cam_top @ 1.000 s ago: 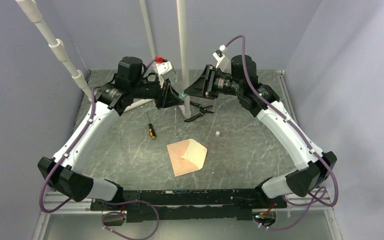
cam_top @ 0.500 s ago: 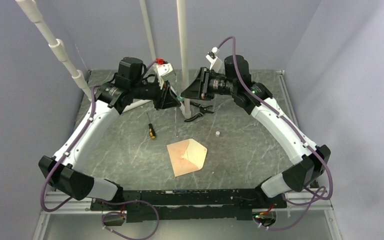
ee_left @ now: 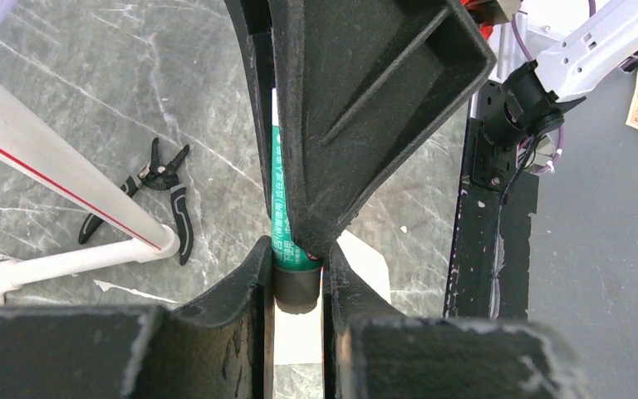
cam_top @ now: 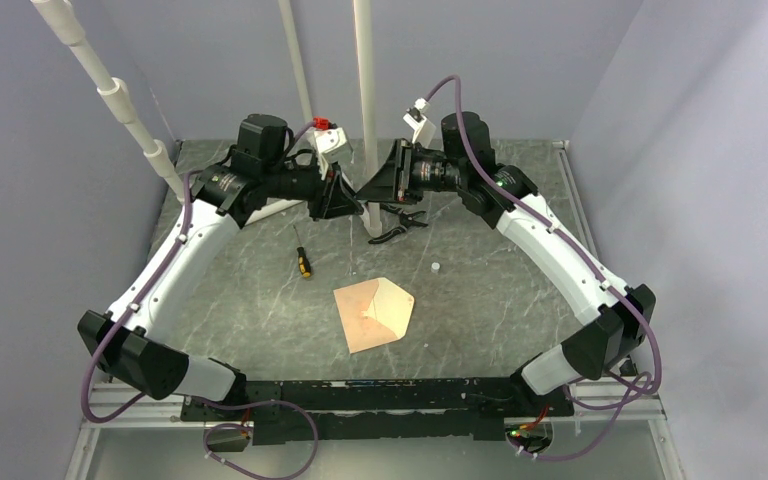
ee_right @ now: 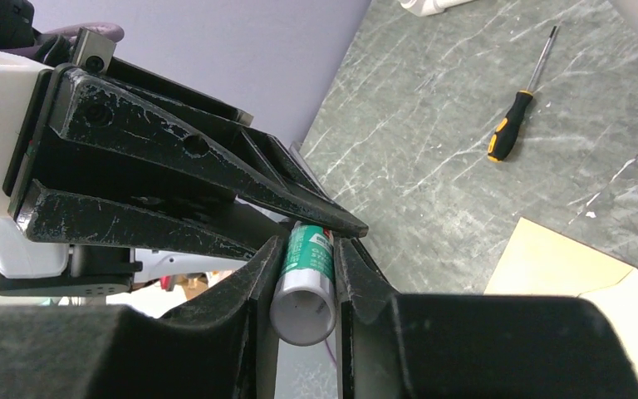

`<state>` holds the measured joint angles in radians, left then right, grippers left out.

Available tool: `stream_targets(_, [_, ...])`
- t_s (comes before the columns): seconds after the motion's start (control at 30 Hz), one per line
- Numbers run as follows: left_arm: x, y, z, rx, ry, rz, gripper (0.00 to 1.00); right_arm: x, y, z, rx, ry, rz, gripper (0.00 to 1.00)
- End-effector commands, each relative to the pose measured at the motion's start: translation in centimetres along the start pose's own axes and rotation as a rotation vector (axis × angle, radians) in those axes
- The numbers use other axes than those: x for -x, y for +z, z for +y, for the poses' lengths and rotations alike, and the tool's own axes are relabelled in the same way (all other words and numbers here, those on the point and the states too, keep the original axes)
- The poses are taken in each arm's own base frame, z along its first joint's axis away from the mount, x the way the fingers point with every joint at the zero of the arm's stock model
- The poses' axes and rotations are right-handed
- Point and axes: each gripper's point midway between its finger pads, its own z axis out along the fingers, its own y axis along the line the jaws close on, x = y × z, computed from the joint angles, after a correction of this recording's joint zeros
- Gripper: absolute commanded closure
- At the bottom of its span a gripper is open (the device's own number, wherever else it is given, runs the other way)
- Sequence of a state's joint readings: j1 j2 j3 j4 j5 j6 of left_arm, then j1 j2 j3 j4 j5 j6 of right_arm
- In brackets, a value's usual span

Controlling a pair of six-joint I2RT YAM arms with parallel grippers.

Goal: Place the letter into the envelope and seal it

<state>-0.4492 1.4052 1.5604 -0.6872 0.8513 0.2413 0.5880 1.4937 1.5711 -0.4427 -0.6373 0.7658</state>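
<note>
Top view: the left gripper (cam_top: 353,202) and right gripper (cam_top: 362,192) meet tip to tip at upper centre. The envelope (cam_top: 372,314) lies flat at lower centre, flap open, well apart from both.
Left wrist view: the left jaws are clamped on the dark cap of a green-labelled tube (ee_left: 280,199).
Right wrist view: the right jaws are clamped on the tube's pale end. The envelope sits at the lower right of the frame.

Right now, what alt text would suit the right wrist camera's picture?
Two black robot hands, the right hand and left hand, both clamp a green glue stick. Below on the grey table lie a screwdriver and a peach envelope.
</note>
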Motion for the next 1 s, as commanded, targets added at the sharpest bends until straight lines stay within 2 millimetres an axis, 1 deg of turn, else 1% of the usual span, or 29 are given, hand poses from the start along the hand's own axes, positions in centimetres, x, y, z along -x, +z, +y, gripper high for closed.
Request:
stream_targets(0.0, [2.7,-0.3,0.0,0.011,0.088,-0.066,0.98,0.0,-0.3,2.6,0.106,-0.043,0.013,0.83])
stream_targets(0.07, [2.7,-0.4,0.1,0.02,0.084,-0.069,0.96,0.0,-0.3,2.8,0.113,-0.051,0.01,0.97])
stream_targets(0.1, [2.8,-0.4,0.1,0.028,0.081,-0.07,0.9,0.1,-0.4,2.8,0.113,-0.057,0.005,1.0])
stream_targets(0.13, [2.8,-0.5,0.2,0.034,0.079,-0.071,0.77,0.3,-0.4,2.7,0.103,-0.065,-0.007,1.0])
stream_targets(0.17, [2.8,-0.5,0.1,0.038,0.078,-0.072,0.55,0.6,-0.5,2.4,0.084,-0.079,-0.031,1.0])
stream_targets(0.2, [2.9,-0.8,-0.1,0.04,0.085,-0.078,0.4,0.8,-0.6,2.2,0.068,-0.096,-0.053,1.0])
stream_targets(0.23, [2.9,-1.0,-0.3,0.042,0.092,-0.084,0.28,1.2,-0.8,2.0,0.049,-0.11,-0.082,1.0])
stream_targets(0.27, [2.9,-1.3,-0.6,0.046,0.101,-0.094,0.14,1.5,-1.0,1.6,0.025,-0.128,-0.113,1.0])
stream_targets(0.3, [2.8,-1.5,-0.9,0.049,0.111,-0.103,0.08,1.7,-1.3,1.0,-0.007,-0.148,-0.142,1.0])
stream_targets(0.37, [2.6,-2.1,-1.5,0.06,0.121,-0.122,0.07,2.3,-2.0,-0.4,-0.082,-0.195,-0.201,1.0])
stream_targets(0.43, [2.7,-2.9,-2.1,0.086,0.122,-0.146,0.07,2.6,-2.5,-2.5,-0.186,-0.23,-0.244,1.0])
stream_targets(0.53, [2.4,-3.9,-2.8,0.126,0.083,-0.167,0.07,2.2,-3.1,-5.8,-0.33,-0.27,-0.276,1.0])
stream_targets(0.6, [1.8,-4.2,-2.7,0.166,0.019,-0.173,0.13,1.7,-3.4,-7.4,-0.429,-0.32,-0.296,1.0])
stream_targets(0.63, [1.5,-4.3,-2.5,0.194,-0.049,-0.18,0.19,1.0,-3.3,-7.8,-0.46,-0.348,-0.286,1.0])
stream_targets(0.67, [0.8,-4.3,-2.3,0.219,-0.115,-0.185,0.23,0.5,-3.3,-8.5,-0.499,-0.361,-0.286,1.0])
stream_targets(0.73, [-0.8,-3.9,-2.1,0.234,-0.235,-0.177,0.3,-1.1,-2.8,-9.4,-0.537,-0.357,-0.26,1.0])
stream_targets(0.77, [-2.4,-3.3,-2.0,0.232,-0.306,-0.16,0.36,-1.8,-2.6,-9.9,-0.56,-0.343,-0.249,1.0])
stream_targets(0.8, [-3.5,-2.9,-1.8,0.233,-0.369,-0.153,0.41,-2.9,-2.2,-10.1,-0.568,-0.335,-0.235,1.0])
stream_targets(0.87, [-5.9,-2.1,-1.5,0.244,-0.502,-0.139,0.49,-5.0,-1.6,-11.1,-0.604,-0.311,-0.222,1.0])
stream_targets(0.97, [-10.3,-1.0,-0.6,0.299,-0.678,-0.11,0.6,-8.2,-0.5,-12.8,-0.663,-0.289,-0.186,1.0])
